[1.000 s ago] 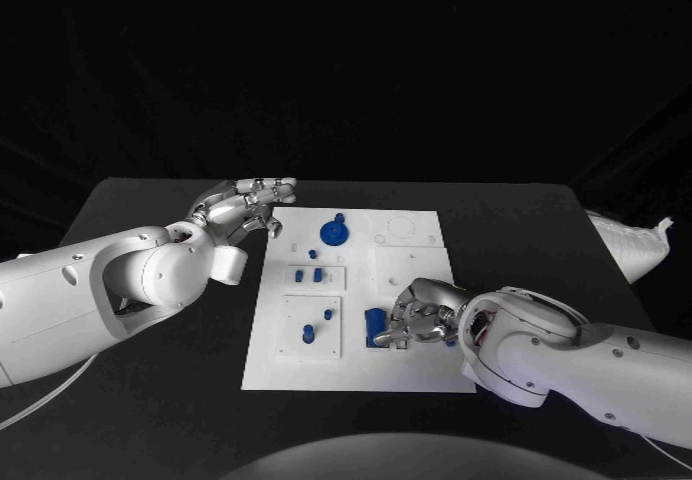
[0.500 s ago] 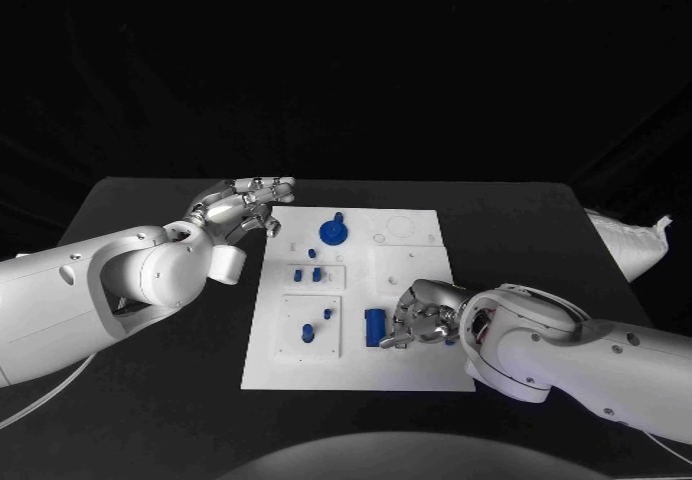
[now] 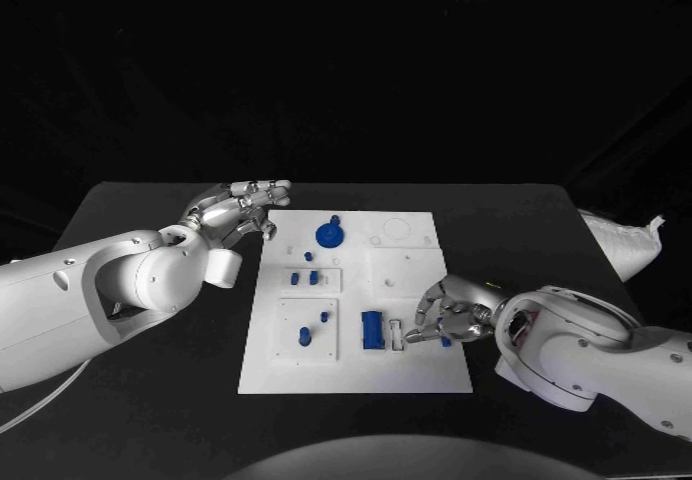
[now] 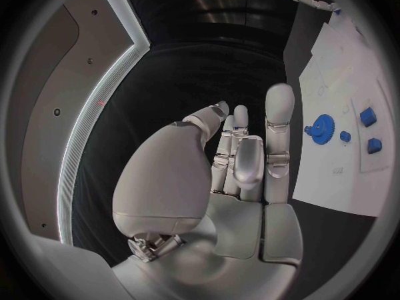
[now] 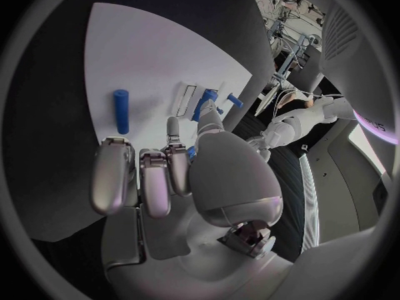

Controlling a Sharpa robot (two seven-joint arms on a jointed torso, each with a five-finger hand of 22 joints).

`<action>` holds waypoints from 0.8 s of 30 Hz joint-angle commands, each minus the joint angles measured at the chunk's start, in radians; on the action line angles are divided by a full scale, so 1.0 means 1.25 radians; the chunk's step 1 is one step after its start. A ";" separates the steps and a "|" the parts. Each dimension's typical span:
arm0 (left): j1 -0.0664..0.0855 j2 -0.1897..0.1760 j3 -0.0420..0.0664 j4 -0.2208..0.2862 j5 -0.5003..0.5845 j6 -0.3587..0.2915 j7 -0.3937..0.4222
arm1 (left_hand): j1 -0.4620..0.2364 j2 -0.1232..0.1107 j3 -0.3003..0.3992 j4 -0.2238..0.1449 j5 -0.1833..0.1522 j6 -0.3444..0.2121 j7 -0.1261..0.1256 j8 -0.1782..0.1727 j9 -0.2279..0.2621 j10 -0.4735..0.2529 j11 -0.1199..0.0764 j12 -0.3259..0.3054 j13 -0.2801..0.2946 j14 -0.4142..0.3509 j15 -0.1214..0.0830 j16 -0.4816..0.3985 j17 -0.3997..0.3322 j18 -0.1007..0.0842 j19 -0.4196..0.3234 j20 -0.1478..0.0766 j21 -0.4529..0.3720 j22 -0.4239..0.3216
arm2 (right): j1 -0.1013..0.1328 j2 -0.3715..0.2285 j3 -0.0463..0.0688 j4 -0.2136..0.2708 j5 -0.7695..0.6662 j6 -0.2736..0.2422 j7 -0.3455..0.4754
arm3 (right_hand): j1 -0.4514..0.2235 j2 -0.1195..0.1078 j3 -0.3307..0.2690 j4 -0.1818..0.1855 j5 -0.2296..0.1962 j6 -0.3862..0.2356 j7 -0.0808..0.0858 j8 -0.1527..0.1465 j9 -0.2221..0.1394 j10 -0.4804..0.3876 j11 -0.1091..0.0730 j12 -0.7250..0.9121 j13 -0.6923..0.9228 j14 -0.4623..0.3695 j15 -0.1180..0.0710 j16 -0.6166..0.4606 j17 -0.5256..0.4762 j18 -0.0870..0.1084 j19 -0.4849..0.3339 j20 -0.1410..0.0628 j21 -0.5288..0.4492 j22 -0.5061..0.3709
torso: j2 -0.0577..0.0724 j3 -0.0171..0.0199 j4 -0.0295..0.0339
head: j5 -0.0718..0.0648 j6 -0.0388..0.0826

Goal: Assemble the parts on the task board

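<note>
Right hand [image 3: 454,318] over the task board [image 3: 418,370], near its right edge, fingers curled in, nothing visibly held. Just beside its fingertips, a blue cylinder [image 3: 374,329] lying flat on the board. Farther off, a blue gear [image 3: 332,235]. Left hand [image 3: 231,210] above the tabletop [image 3: 173,400] by the board's far left corner, fingers loosely extended, empty.

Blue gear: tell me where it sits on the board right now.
In the head view, the blue gear sits at the far end of the task board, on its left half, just right of the left hand, which isn't touching it.
</note>
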 commanded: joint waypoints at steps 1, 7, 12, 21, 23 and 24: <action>0.000 0.001 0.000 0.003 -0.003 0.013 0.003 | -0.002 0.008 0.001 -0.004 0.003 -0.007 0.001 0.003 0.000 -0.005 -0.002 0.003 0.001 -0.003 0.004 0.002 -0.001 0.011 0.003 0.003 -0.002 -0.001 | 0.001 -0.028 0.000 0.011 0.012 -0.057 0.095 | 0.021 0.032 0.010 -0.004 0.013 0.004 0.008 -0.033 -0.022 0.020 0.006 -0.004 0.058 0.078 0.011 0.004 0.182 -0.013 0.002 0.007 0.005 0.003 | 0.000 0.0001 -0.0019 | -0.005 0.005; 0.000 0.001 0.000 0.002 -0.003 0.014 0.003 | -0.002 0.008 0.002 -0.005 0.003 -0.007 0.001 0.003 0.000 -0.006 -0.002 0.004 0.001 -0.003 0.004 0.002 -0.001 0.011 0.003 0.003 -0.003 -0.001 | 0.002 -0.074 0.000 0.016 -0.047 -0.051 0.082 | 0.035 0.047 0.026 -0.012 0.066 0.048 0.005 -0.082 -0.058 0.022 0.006 -0.001 0.062 0.078 0.012 0.005 0.184 -0.013 0.003 0.011 0.009 0.008 | 0.001 0.0022 -0.0058 | -0.011 0.009; 0.000 0.003 0.000 0.001 -0.003 0.016 0.003 | -0.002 0.008 0.002 -0.005 0.003 -0.007 0.001 0.003 0.000 -0.006 -0.002 0.004 0.001 -0.003 0.004 0.002 -0.001 0.011 0.003 0.003 -0.003 -0.001 | 0.001 -0.084 -0.002 0.011 -0.123 -0.028 0.035 | 0.030 0.046 0.027 -0.009 0.069 0.080 -0.003 -0.086 -0.065 0.024 0.000 0.001 0.065 0.078 0.007 0.005 0.184 -0.013 0.003 0.008 0.011 0.011 | 0.001 0.0028 -0.0082 | -0.019 0.011; 0.000 0.006 0.000 -0.001 -0.003 0.019 0.003 | -0.002 0.008 0.002 -0.005 0.003 -0.007 0.001 0.003 0.000 -0.006 -0.002 0.004 0.001 -0.003 0.004 0.002 -0.001 0.011 0.003 0.003 -0.003 -0.001 | -0.006 -0.074 -0.005 -0.006 -0.213 0.025 -0.035 | 0.004 0.036 0.017 0.009 0.056 0.104 -0.008 -0.092 -0.069 0.025 -0.005 -0.002 0.065 0.078 0.003 0.005 0.183 -0.013 0.003 0.004 0.010 0.011 | 0.001 0.0016 -0.0042 | -0.027 0.008; 0.000 0.006 0.000 -0.001 -0.003 0.019 0.003 | -0.002 0.008 0.002 -0.005 0.003 -0.007 0.001 0.003 0.000 -0.006 -0.002 0.004 0.001 -0.003 0.004 0.002 -0.001 0.011 0.003 0.003 -0.003 -0.001 | -0.009 -0.068 -0.005 -0.010 -0.221 0.036 -0.043 | 0.002 0.035 0.016 0.011 0.056 0.105 -0.008 -0.093 -0.069 0.025 -0.005 -0.002 0.065 0.078 0.002 0.004 0.183 -0.013 0.003 0.004 0.010 0.011 | 0.001 0.0014 -0.0047 | -0.026 0.007; 0.000 0.006 0.000 -0.001 -0.003 0.019 0.003 | -0.002 0.008 0.002 -0.005 0.003 -0.007 0.001 0.003 0.000 -0.006 -0.002 0.004 0.001 -0.003 0.004 0.002 -0.001 0.011 0.003 0.003 -0.003 -0.001 | -0.011 -0.065 -0.005 -0.012 -0.224 0.039 -0.045 | 0.002 0.035 0.016 0.011 0.055 0.106 -0.009 -0.093 -0.069 0.025 -0.005 -0.002 0.065 0.078 0.002 0.004 0.183 -0.013 0.003 0.004 0.010 0.010 | 0.001 0.0015 -0.0047 | -0.026 0.007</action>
